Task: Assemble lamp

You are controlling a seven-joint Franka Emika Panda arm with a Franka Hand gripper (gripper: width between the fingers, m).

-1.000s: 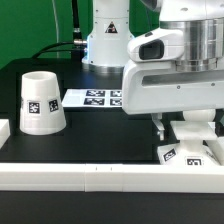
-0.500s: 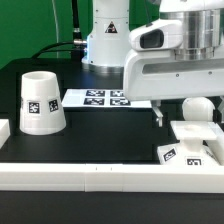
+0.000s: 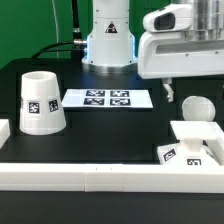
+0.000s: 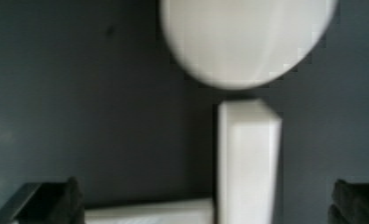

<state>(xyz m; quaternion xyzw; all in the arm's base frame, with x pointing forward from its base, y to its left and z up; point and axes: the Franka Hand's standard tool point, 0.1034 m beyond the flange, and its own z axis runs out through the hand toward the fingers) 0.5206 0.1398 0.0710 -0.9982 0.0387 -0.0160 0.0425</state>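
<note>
The bulb (image 3: 197, 108) rests on the table behind the low square base (image 3: 196, 141) at the exterior view's right. My gripper (image 3: 192, 82) hangs open and empty just above the bulb, apart from it. In the wrist view the bulb's round head (image 4: 247, 40) lies at the top, apart from the white rail below it. My dark fingertips (image 4: 42, 200) stand wide apart around my gripper's centre (image 4: 202, 203). The tapered shade (image 3: 40, 102) stands alone on the table at the exterior view's left.
The marker board (image 3: 108, 98) lies flat at mid-table behind the shade. A long white border rail (image 3: 100, 176) runs along the front edge. A short white block (image 3: 4, 128) sits at the far left. The arm's white pedestal (image 3: 108, 40) stands at the back.
My gripper has risen up and to the exterior view's right. The bulb stays on the table behind the base.
</note>
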